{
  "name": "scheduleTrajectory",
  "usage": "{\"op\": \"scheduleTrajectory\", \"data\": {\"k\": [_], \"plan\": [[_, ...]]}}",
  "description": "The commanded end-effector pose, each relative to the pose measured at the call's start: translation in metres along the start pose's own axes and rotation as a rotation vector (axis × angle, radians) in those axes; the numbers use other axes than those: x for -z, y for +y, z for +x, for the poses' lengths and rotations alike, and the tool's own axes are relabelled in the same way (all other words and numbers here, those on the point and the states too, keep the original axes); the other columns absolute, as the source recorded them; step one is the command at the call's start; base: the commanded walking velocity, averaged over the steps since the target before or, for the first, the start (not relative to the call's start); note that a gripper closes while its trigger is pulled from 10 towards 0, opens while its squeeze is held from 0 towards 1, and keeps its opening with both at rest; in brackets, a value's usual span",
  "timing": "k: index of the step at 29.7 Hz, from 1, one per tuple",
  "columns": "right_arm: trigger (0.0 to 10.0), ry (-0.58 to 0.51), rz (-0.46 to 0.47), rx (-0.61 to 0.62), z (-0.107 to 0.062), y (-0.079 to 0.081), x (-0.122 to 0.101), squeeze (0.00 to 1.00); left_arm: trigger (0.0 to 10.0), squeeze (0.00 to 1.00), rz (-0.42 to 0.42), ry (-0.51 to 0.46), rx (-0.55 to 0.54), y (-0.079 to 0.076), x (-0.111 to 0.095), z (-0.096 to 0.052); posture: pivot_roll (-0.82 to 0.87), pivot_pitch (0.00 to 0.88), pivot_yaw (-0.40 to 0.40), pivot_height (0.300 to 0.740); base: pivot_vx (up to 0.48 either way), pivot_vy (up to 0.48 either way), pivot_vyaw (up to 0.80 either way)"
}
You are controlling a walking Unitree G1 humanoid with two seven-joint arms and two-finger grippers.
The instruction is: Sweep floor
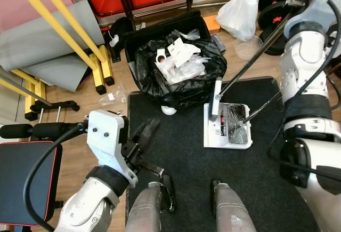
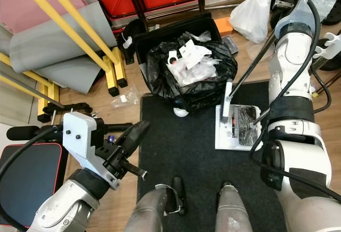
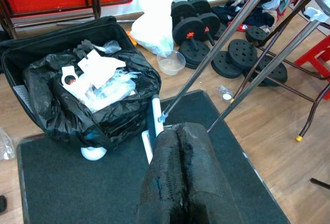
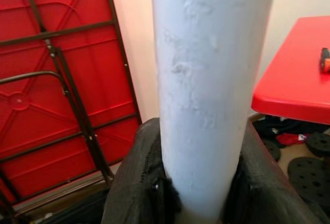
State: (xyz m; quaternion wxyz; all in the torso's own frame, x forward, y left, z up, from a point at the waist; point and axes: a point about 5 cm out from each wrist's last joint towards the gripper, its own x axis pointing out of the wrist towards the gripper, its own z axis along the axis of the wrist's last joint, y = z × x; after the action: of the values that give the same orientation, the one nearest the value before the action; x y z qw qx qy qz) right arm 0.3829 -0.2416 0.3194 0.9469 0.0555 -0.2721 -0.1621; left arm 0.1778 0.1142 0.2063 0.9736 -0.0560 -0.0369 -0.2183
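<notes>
Sweeping in its closing stage. The white dustpan (image 1: 228, 127) lay flat on the dark mat (image 1: 176, 152), just beside the black-lined rubbish bin (image 1: 178, 69) heaped with white scraps; the broom head (image 1: 237, 121) rested inside the pan, and two long handles rose from pan and broom toward the upper right. The right gripper (image 4: 198, 193) was clamped round a pale handle (image 4: 206, 80), its fingers pressed to either side of the shaft; which of the two handles this was could not be told. The left gripper (image 1: 143, 136) hovered well above the left edge of the mat, fingers pressed together and holding nothing. A small white ball (image 1: 169, 110) sat at the foot of the bin, touching the mat's far edge; clear plastic scraps (image 1: 114, 96) lay on the wooden floor (image 1: 80, 120) beside the yellow frame (image 1: 80, 45), unswept.

Judged risks: the pan might tip if only one handle were lifted, spilling its load back onto the mat; a swing of the long handles could strike the white plastic bag (image 1: 241, 8) or the weight plates (image 3: 242, 54) nearby; the overfull bin might shed scraps if knocked; the robot's feet (image 1: 224, 200), standing on the mat, could catch its edge.
</notes>
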Motion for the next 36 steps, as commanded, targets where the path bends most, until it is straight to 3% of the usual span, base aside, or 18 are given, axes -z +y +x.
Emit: {"op": "scheduleTrajectory", "data": {"k": [1,4,5,8,10,11,12,16,21,22,26,35,36], "plan": [[10.0,-0.039,0.054,-0.03,0.002,0.009,-0.013,0.0,10.0,0.0,-0.003,0.031,-0.078,0.006,0.006,-0.001,-0.04,0.339,0.089,0.74,0.0,0.0,0.0],[10.0,-0.002,0.123,-0.135,0.0,0.03,-0.015,0.0,10.0,0.0,-0.003,0.03,-0.075,0.007,0.008,0.001,-0.06,0.317,0.084,0.74,0.0,0.0,0.0],[10.0,-0.002,0.123,-0.135,0.0,0.03,-0.015,0.0,10.0,0.0,-0.003,0.03,-0.075,0.007,0.008,0.001,-0.06,0.317,0.084,0.74,0.0,0.0,0.0],[10.0,0.126,0.249,-0.325,-0.012,0.063,-0.01,0.0,10.0,0.0,-0.001,0.031,-0.068,0.009,0.012,0.006,-0.07,0.285,0.075,0.74,0.0,0.0,0.0],[10.0,0.152,0.28,-0.36,-0.015,0.069,-0.01,0.0,10.0,0.0,0.0,0.032,-0.065,0.01,0.013,0.007,-0.07,0.278,0.074,0.74,0.0,0.0,0.0],[10.0,0.175,0.27,-0.449,-0.02,0.079,-0.01,0.0,10.0,0.0,0.001,0.033,-0.063,0.01,0.015,0.009,-0.08,0.256,0.069,0.74,0.0,0.0,0.0],[10.0,0.175,0.27,-0.449,-0.02,0.079,-0.01,0.0,10.0,0.0,0.001,0.033,-0.063,0.01,0.015,0.009,-0.08,0.256,0.069,0.74,0.0,0.0,0.0],[10.0,0.247,0.206,-0.813,-0.051,0.108,-0.01,0.0,10.0,0.0,-0.016,0.034,-0.091,0.017,0.023,0.014,-0.09,0.204,0.053,0.74,0.0,0.0,0.8],[10.0,0.282,0.11,-0.961,-0.067,0.115,-0.001,0.0,10.0,0.0,-0.037,0.023,-0.152,0.028,0.028,0.02,-0.1,0.158,0.038,0.74,0.0,0.0,0.8],[10.0,0.304,0.038,-1.079,-0.082,0.117,0.003,0.0,10.0,0.0,-0.029,0.012,-0.194,0.037,0.029,0.022,-0.11,0.135,0.032,0.74,0.0,0.0,0.8],[10.0,0.305,-0.072,-1.185,-0.097,0.116,0.009,0.0,10.0,0.0,-0.006,-0.002,-0.248,0.049,0.03,0.025,-0.12,0.096,0.015,0.74,0.0,0.0,0.8],[10.0,0.372,-0.09,-1.366,-0.136,0.113,0.019,0.0,10.0,0.0,0.002,-0.015,-0.309,0.063,0.036,0.026,-0.13,0.048,-0.019,0.74,0.0,0.0,0.8],[10.0,0.367,-0.094,-1.441,-0.149,0.107,0.024,0.0,10.0,0.0,0.009,-0.02,-0.319,0.066,0.039,0.027,-0.13,0.034,-0.027,0.74,0.0,0.0,0.8]]}}
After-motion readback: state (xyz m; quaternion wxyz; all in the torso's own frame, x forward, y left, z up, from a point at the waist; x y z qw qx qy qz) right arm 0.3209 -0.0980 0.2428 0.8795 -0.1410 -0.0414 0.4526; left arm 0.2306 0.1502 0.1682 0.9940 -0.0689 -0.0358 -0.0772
